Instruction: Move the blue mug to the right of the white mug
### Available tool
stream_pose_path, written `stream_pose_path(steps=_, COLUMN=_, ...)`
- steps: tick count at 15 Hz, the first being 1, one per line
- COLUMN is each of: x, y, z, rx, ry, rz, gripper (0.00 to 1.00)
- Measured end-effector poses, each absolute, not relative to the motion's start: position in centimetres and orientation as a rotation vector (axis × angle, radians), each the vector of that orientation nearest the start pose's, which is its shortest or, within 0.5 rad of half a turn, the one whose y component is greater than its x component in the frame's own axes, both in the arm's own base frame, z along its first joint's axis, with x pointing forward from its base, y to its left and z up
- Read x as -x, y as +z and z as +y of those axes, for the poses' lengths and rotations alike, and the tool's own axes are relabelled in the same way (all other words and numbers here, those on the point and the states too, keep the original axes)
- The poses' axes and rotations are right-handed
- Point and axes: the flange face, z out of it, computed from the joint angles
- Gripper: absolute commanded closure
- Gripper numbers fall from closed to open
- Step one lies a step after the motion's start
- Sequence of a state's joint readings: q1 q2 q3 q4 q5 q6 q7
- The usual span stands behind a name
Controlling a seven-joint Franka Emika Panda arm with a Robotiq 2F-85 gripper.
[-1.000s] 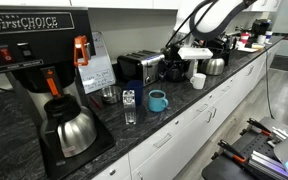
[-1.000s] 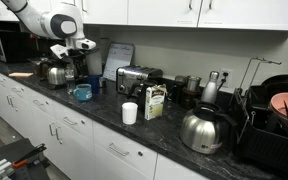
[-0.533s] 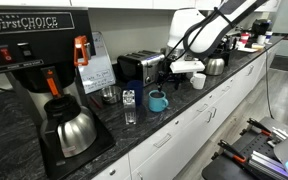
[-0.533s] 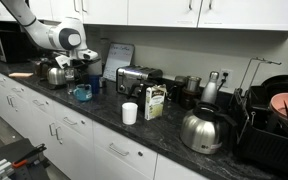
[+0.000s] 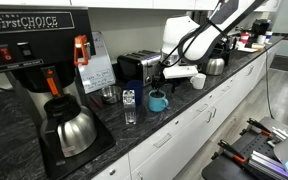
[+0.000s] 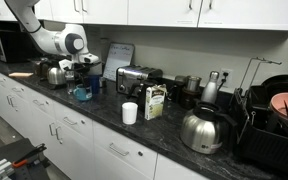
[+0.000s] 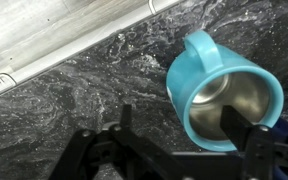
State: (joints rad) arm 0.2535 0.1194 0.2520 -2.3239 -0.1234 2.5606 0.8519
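The blue mug (image 5: 157, 100) stands upright on the dark stone counter, also seen in an exterior view (image 6: 81, 93). In the wrist view the blue mug (image 7: 224, 90) fills the right side, handle pointing up-left, dark shiny inside. The white mug (image 5: 198, 80) stands further along the counter, also in an exterior view (image 6: 130, 113). My gripper (image 7: 182, 128) is open, just above the blue mug; one finger (image 7: 239, 130) is over the mug's opening, the other over bare counter beside it. It shows over the blue mug in both exterior views (image 5: 166, 77) (image 6: 84, 76).
A dark blue cup (image 5: 130, 107) stands next to the blue mug. A coffee maker with a steel carafe (image 5: 69, 130), a toaster (image 5: 139, 67), a carton (image 6: 155, 100), a steel kettle (image 6: 202, 130) and a dish rack (image 6: 279, 120) line the counter. The counter edge (image 7: 64, 55) is close.
The arm has moved slightly sideways and come down above the blue mug. The gripper has just begun to close. Neither mug has moved.
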Motion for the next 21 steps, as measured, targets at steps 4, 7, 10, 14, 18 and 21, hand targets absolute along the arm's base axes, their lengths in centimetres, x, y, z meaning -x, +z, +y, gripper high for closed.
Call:
stream_pose_path(steps=4, x=-46.6, y=30.0, z=26.5, rx=3.073, ry=-0.214, rz=0.434, gripper=0.67)
stream_pose_path(steps=7, x=-46.6, y=30.3, z=27.3, rx=3.065, ry=-0.225, rz=0.446, gripper=0.89)
stream_pose_path(steps=10, x=-46.7, y=30.8, z=27.8, rx=3.054, ry=-0.239, rz=0.461, gripper=1.0)
stream_pose_path(steps=14, x=-46.7, y=30.9, z=27.9, rx=3.053, ry=-0.238, rz=0.474, gripper=0.98)
stream_pose_path(steps=18, x=-46.7, y=30.7, z=27.7, rx=3.06, ry=-0.228, rz=0.48, gripper=0.98)
stream_pose_path(steps=21, x=-46.7, y=31.1, z=27.1, rx=3.092, ry=-0.243, rz=0.483, gripper=0.98)
